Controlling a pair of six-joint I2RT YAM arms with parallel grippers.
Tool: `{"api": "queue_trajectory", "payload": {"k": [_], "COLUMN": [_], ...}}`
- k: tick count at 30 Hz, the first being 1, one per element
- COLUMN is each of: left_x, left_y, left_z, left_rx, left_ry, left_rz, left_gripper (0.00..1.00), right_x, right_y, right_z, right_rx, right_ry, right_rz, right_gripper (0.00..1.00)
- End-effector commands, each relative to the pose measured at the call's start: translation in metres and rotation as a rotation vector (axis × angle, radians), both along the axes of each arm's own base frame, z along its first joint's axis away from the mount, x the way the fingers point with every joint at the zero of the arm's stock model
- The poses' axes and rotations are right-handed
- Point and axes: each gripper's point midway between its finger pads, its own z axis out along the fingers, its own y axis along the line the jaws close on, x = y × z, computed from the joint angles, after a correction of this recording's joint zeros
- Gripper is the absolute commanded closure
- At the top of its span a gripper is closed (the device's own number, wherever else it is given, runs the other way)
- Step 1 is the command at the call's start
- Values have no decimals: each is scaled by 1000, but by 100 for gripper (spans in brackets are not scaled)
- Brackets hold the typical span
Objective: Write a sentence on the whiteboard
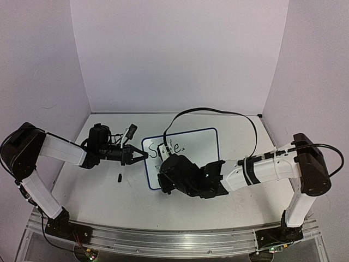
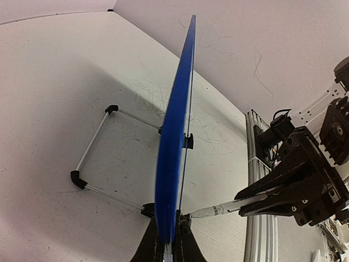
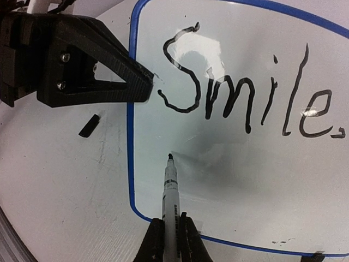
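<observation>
The whiteboard point(image 1: 199, 143), white with a thin blue rim, stands tilted on its wire stand point(image 2: 97, 155) in mid-table. Black lettering point(image 3: 245, 101) on its upper left reads "Smile."; no second line shows. My left gripper point(image 1: 143, 155) is shut on the board's left edge, and its jaws pinch the blue rim point(image 2: 173, 136) in the left wrist view. My right gripper point(image 3: 170, 222) is shut on a white marker point(image 3: 170, 188). The marker's black tip sits at the board's face below the "S", near the lower left corner. I cannot tell whether it touches.
The black marker cap point(image 1: 119, 177) lies on the table left of the board and shows in the right wrist view point(image 3: 89, 125). A black cable loops over the back of the table point(image 1: 218, 111). The aluminium rail point(image 1: 163, 240) runs along the near edge.
</observation>
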Motion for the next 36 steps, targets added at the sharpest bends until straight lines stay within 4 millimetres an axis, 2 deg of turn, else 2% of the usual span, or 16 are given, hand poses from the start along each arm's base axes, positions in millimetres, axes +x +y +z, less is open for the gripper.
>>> {"api": "queue_trajectory", "payload": {"k": [1, 24, 30, 36], "left_x": [8, 7, 6, 7], "left_y": [2, 2, 2, 0], "left_z": [-17, -15, -16, -18], "left_rx": [62, 59, 60, 61], "left_ry": [0, -6, -5, 5], "left_rz": [43, 39, 38, 32], "left_gripper": [100, 100, 100, 100], "right_x": [6, 9, 8, 7], "right_y": [6, 17, -1, -6], "right_z": [7, 5, 2, -2], "right_rx": [20, 16, 8, 5], "right_ry": [-5, -1, 11, 24], "right_rz": [-17, 3, -47, -58], "right_gripper": [100, 100, 100, 100]}}
